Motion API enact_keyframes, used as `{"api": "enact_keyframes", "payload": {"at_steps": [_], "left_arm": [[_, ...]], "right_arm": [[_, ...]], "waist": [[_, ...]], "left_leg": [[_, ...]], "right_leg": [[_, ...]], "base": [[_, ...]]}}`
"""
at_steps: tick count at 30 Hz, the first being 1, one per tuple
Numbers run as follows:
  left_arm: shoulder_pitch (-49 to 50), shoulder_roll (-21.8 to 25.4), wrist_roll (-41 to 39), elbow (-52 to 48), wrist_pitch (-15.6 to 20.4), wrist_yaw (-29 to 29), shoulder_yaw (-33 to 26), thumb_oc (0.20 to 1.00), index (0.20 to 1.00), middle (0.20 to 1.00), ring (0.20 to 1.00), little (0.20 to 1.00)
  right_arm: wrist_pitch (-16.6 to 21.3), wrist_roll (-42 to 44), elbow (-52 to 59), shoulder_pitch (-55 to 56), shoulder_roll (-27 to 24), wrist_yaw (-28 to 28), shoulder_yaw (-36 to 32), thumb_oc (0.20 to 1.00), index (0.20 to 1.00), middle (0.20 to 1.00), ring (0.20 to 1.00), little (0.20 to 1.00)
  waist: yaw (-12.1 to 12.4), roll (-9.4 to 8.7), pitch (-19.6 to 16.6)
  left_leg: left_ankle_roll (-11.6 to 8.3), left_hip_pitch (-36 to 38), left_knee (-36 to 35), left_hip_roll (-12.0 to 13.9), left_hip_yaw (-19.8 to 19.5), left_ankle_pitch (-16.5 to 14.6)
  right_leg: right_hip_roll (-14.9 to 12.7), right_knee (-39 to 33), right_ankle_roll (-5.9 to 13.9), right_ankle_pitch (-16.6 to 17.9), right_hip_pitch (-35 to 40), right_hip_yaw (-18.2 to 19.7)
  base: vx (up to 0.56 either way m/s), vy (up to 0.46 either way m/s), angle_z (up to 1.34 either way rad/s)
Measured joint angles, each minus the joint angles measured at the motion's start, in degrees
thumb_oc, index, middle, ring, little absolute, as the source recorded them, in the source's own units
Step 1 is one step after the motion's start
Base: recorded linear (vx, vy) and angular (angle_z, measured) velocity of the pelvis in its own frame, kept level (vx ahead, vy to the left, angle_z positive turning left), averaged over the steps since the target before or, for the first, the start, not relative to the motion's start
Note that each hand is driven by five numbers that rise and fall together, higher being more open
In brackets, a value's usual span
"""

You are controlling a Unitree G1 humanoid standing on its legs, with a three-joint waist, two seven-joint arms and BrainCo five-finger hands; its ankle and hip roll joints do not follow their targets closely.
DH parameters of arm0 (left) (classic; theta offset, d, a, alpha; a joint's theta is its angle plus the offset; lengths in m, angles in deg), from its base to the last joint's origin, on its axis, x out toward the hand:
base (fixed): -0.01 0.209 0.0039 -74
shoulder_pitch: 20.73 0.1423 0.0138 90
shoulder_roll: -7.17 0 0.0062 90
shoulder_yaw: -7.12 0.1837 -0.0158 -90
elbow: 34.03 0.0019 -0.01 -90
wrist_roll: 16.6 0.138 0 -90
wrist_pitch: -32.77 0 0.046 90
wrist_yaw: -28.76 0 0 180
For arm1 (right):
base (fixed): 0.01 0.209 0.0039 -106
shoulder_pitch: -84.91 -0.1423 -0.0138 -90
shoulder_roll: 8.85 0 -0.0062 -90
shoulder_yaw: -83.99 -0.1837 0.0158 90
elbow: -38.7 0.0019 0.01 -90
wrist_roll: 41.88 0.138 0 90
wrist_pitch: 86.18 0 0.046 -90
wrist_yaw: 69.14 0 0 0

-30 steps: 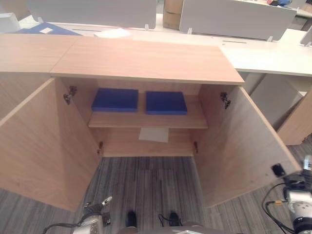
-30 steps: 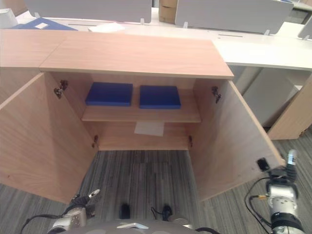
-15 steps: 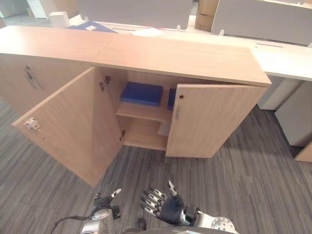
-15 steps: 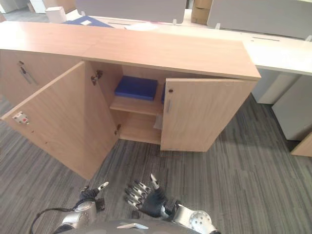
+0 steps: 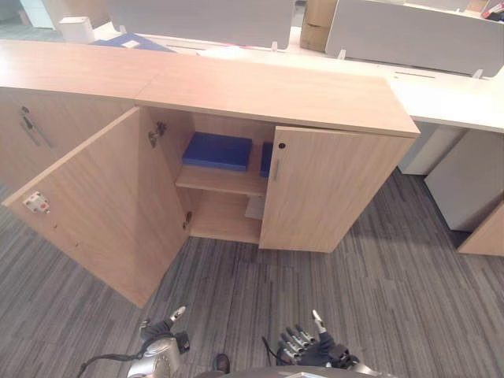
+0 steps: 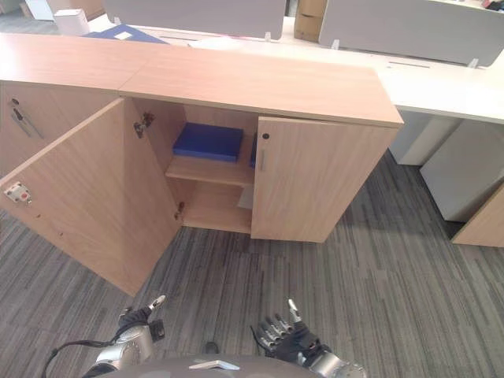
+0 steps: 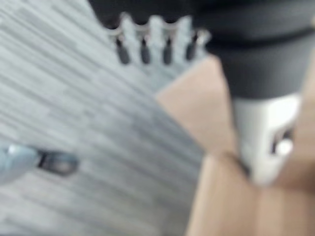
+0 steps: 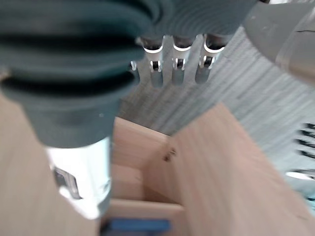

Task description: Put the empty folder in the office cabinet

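- Left eye view: we look down at a wooden office cabinet (image 5: 268, 94) on grey striped carpet. Its right door (image 5: 323, 193) is shut and its left door (image 5: 94, 205) stands wide open. Two blue folders lie flat on the upper shelf (image 5: 216, 179): one blue folder (image 5: 218, 150) toward the shelf's left end, and the second folder (image 5: 265, 157) beside it, showing as a sliver at the shut door's edge. A pale sheet (image 5: 254, 208) rests on the cabinet floor.
- Right eye view: our left hand (image 6: 134, 324) hangs low by the open door's bottom corner, well apart from the cabinet. Our right hand (image 6: 285, 340) hangs low too, in front of the shut door.
- Left wrist view: the left hand's fingers (image 7: 145, 46) are straight and apart, holding nothing.
- Right wrist view: the right hand's fingers (image 8: 179, 66) are straight, empty.
- Judgement: the folder seems already stored. What remains is shutting the left door, which calls for reaching its outer edge and swinging it closed.
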Motion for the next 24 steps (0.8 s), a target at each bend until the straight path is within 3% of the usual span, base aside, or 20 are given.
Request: {"api": "enact_keyframes", "payload": {"at_steps": [1,2,3,4,5,6,11,12,14,15,16,17,18,20,22,23,24], "left_arm": [[0.00,0.00,0.00,0.00,0.00,0.00,0.00,1.000,1.000,1.000,1.000,1.000],[0.39,1.25,-0.35,4.99,1.45,-1.38,-6.85,1.000,1.000,1.000,1.000,1.000],[1.62,2.27,-0.27,6.26,1.70,-1.51,-8.33,1.000,1.000,1.000,1.000,1.000],[2.55,4.51,-0.12,15.78,3.40,-0.51,-15.62,1.000,1.000,1.000,1.000,1.000],[1.50,6.95,-0.24,24.05,4.10,-0.30,-21.50,1.000,1.000,1.000,1.000,1.000],[3.05,9.18,-0.46,25.59,4.38,-0.51,-23.59,1.000,1.000,1.000,1.000,1.000],[6.03,13.46,-0.27,26.30,6.77,2.07,-24.20,1.000,1.000,1.000,1.000,1.000],[5.45,13.37,-0.28,30.04,8.33,2.98,-25.88,1.000,1.000,1.000,1.000,1.000],[4.43,13.16,-0.27,31.15,8.41,3.19,-25.88,1.000,1.000,1.000,1.000,1.000],[3.33,13.19,0.11,31.40,8.41,3.40,-26.46,1.000,1.000,1.000,1.000,1.000],[-0.05,12.97,0.38,32.49,8.37,3.46,-27.46,1.000,1.000,1.000,1.000,1.000],[-2.29,13.40,0.17,32.88,8.19,2.65,-27.59,1.000,1.000,1.000,1.000,1.000],[-2.53,13.34,0.15,32.77,8.12,2.61,-27.79,1.000,1.000,1.000,1.000,1.000],[-2.69,13.46,0.13,32.97,7.98,2.61,-27.94,1.000,1.000,1.000,1.000,1.000],[-3.82,14.21,0.20,33.07,7.96,3.26,-28.29,1.000,1.000,1.000,1.000,1.000],[-5.47,14.94,0.33,33.39,7.93,3.88,-28.27,1.000,1.000,1.000,1.000,1.000],[-6.38,15.78,0.77,33.52,7.87,4.31,-28.23,1.000,1.000,1.000,1.000,1.000]], "right_arm": [[0.00,0.00,0.00,0.00,0.00,0.00,0.00,1.000,1.000,1.000,1.000,1.000],[2.49,-1.31,-9.08,-1.74,-4.67,-1.10,-7.17,1.000,1.000,1.000,1.000,1.000],[3.16,-1.95,-10.07,-1.64,-6.15,-1.33,-8.57,1.000,1.000,1.000,1.000,1.000],[2.97,-4.85,-13.61,-1.38,-8.58,-0.40,-14.16,1.000,1.000,1.000,1.000,1.000],[3.27,-7.01,-14.06,-0.95,-9.32,0.24,-14.74,1.000,1.000,1.000,1.000,1.000],[3.16,-8.95,-12.53,0.12,-9.77,1.01,-13.14,1.000,1.000,1.000,1.000,1.000],[1.05,-11.38,-11.56,2.51,-10.26,2.58,-11.38,1.000,1.000,1.000,1.000,1.000],[0.55,-11.41,-11.60,2.61,-10.35,3.41,-12.14,1.000,1.000,1.000,1.000,1.000],[0.50,-11.64,-11.56,2.51,-10.41,3.68,-12.17,1.000,1.000,1.000,1.000,1.000],[0.39,-12.93,-12.94,2.16,-10.62,4.16,-12.78,1.000,1.000,1.000,1.000,1.000],[0.07,-13.26,-14.73,1.09,-11.62,4.92,-14.47,1.000,1.000,1.000,1.000,1.000],[0.00,-13.71,-15.89,-0.74,-13.92,5.03,-15.27,1.000,1.000,1.000,1.000,1.000],[0.12,-14.51,-15.77,-0.91,-15.09,5.84,-16.50,1.000,1.000,1.000,1.000,1.000],[0.58,-15.25,-15.67,-1.05,-15.89,6.64,-16.78,1.000,1.000,1.000,1.000,1.000],[1.21,-15.15,-15.65,-0.96,-16.03,7.06,-16.47,1.000,1.000,1.000,1.000,1.000],[1.57,-15.11,-15.82,-1.05,-14.84,7.01,-16.36,1.000,1.000,1.000,1.000,1.000],[1.72,-15.09,-15.85,-1.01,-13.85,7.01,-16.34,1.000,1.000,1.000,1.000,1.000]], "waist": [[0.00,0.00,0.00],[2.02,0.39,-0.02],[2.27,0.52,0.00],[1.90,1.12,-0.26],[1.63,1.27,-0.55],[1.36,1.39,-0.70],[1.85,2.87,-1.05],[1.21,4.80,-1.18],[0.94,5.29,-1.22],[1.04,4.67,-0.83],[0.77,3.48,0.01],[0.45,3.24,1.74],[0.29,3.93,2.26],[0.02,4.57,2.62],[-1.25,5.64,2.84],[-0.91,5.11,3.23],[-0.84,4.49,3.55]], "left_leg": [[0.00,0.00,0.00,0.00,0.00,0.00],[0.05,-0.03,0.00,0.00,-0.99,-0.04],[0.11,-0.04,0.00,0.02,-1.07,-0.06],[0.58,0.23,0.01,0.06,-1.52,0.03],[0.72,0.69,0.01,0.12,-1.82,-0.08],[0.87,0.90,0.02,0.25,-1.68,-0.20],[0.37,0.93,0.02,0.18,-1.77,0.15],[0.36,1.03,0.02,0.14,-1.35,-0.74],[0.22,0.78,0.48,0.20,-1.16,-0.82],[-3.56,-1.91,5.31,-0.20,-1.52,-1.47],[-5.36,-7.24,13.20,-1.00,-2.44,-3.96],[-4.28,-8.92,12.92,2.24,-3.89,-4.65],[-4.97,-7.26,8.40,4.67,-3.47,-4.21],[-5.00,-5.70,6.10,5.46,-2.71,-4.17],[-4.53,-4.87,8.95,4.30,-0.66,-4.40],[-4.80,-5.10,9.09,2.88,-0.04,-3.31],[-3.85,-5.26,9.25,1.52,0.78,-3.63]], "right_leg": [[0.00,0.00,0.00,0.00,0.00,0.00],[0.00,-0.08,-0.35,-0.25,0.41,-1.00],[0.07,-0.13,-0.53,-0.35,0.47,-1.07],[0.07,-0.18,-1.16,-0.51,1.01,-1.79],[0.11,-0.20,-1.54,-0.64,1.61,-2.38],[0.23,-0.20,-1.68,-0.73,1.84,-2.46],[0.20,-0.07,-1.77,-0.74,1.59,-2.42],[0.15,0.12,-1.71,-0.94,2.06,-2.08],[0.16,0.13,-1.69,-1.24,1.76,-1.76],[-1.40,0.17,-3.47,-0.70,0.97,-1.72],[-3.28,0.73,-3.52,-0.18,-0.45,-2.41],[-3.99,0.45,-2.26,-0.50,-1.15,-1.49],[-4.06,0.24,-2.03,-0.36,-1.14,-0.74],[-4.53,-0.16,-1.66,-0.14,-0.91,-0.21],[-5.64,-0.17,-0.62,0.46,-1.52,-0.78],[-7.05,-0.12,-0.07,0.81,-1.46,-1.02],[-8.81,-0.03,0.43,1.11,-1.40,-1.35]], "base": [[0.02,-0.001,0.21],[0.06,0.006,0.21],[0.08,0.003,0.31],[0.07,0.004,0.18],[0.04,-0.004,0.18],[0.01,0.000,0.08],[0.04,0.043,0.02],[-0.01,0.057,-0.05],[-0.08,0.363,-0.07],[-0.09,0.584,0.04],[-0.02,0.528,0.07],[0.00,0.378,-0.16],[0.00,0.233,-0.22],[0.00,0.174,-0.28],[0.03,0.345,-0.18],[0.03,0.296,-0.05],[0.00,0.182,-0.04]]}}
